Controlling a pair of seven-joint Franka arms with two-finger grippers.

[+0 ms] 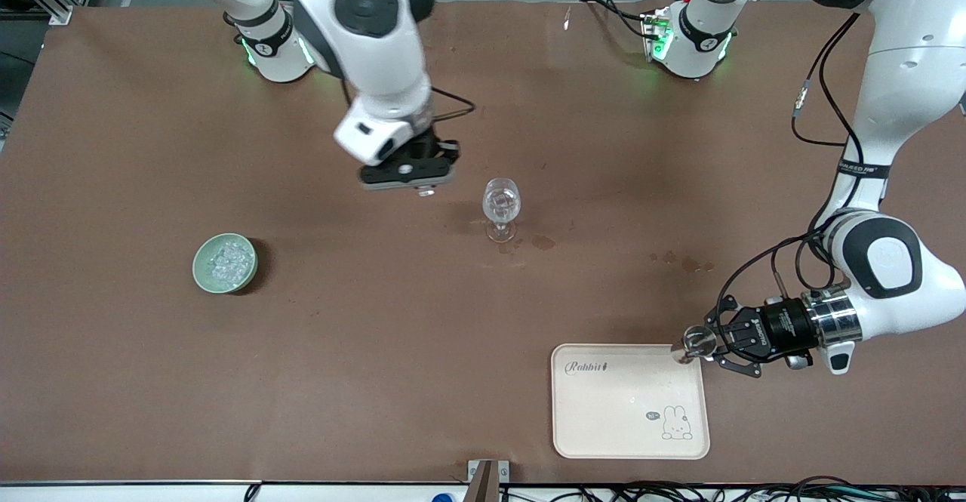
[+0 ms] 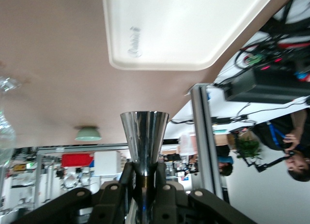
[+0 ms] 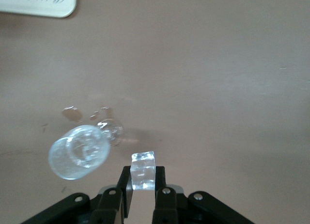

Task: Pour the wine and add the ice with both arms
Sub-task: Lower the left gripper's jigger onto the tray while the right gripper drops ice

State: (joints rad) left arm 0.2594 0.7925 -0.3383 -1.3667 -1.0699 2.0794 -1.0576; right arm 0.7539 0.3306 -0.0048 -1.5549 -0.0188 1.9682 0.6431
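Right gripper (image 1: 426, 190) pinches one ice cube (image 3: 143, 170) in the air beside the wine glass (image 1: 501, 207), not yet over its mouth: slick and light, so the side-face pinch suits. Left gripper (image 1: 708, 345) clamps a steel jigger (image 2: 144, 142) over the tray (image 1: 604, 426) corner (rest of the ice in the green bowl (image 1: 205, 275)). Splash marks (image 1: 683, 262) dot the brown table (image 1: 377, 381).

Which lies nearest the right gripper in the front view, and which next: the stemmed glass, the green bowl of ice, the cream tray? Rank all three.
From the right gripper, which holds an ice cube:
1. Stemmed glass, just beside it, mid-table.
2. Green bowl, toward the right arm's end.
3. Cream tray, nearest the front camera.
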